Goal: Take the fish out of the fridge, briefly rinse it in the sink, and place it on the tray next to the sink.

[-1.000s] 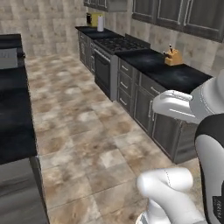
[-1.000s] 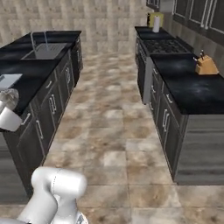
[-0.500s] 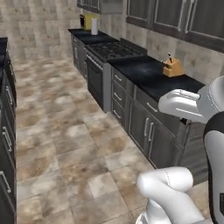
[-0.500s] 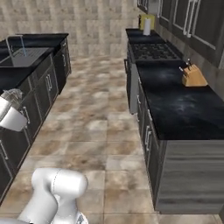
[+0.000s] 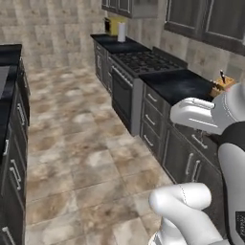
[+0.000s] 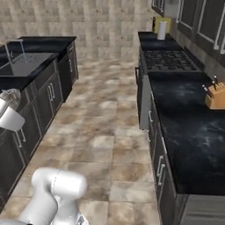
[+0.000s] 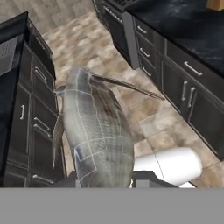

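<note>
The fish (image 7: 94, 131), silvery grey-olive with speckled sides, looms large in the hand view and points away from the hand above the tiled floor. My gripper (image 7: 103, 181) is shut on its near end, with the fingertips mostly hidden behind its body. The sink (image 6: 27, 62), a dark basin with a square-bent faucet (image 6: 15, 47), lies in the left counter in the right base view. The fridge and the tray are out of view.
A black counter (image 6: 184, 127) with a stove (image 6: 169, 59) and a wooden knife block (image 6: 216, 94) runs along the right. A paper towel roll (image 5: 121, 32) stands at its far end. The tiled aisle (image 6: 105, 132) runs between the two cabinet rows.
Both base views have shifted because the base is driving and turning. The stove counter now shows closer and the sink counter sits further left. The arm keeps its pose.
</note>
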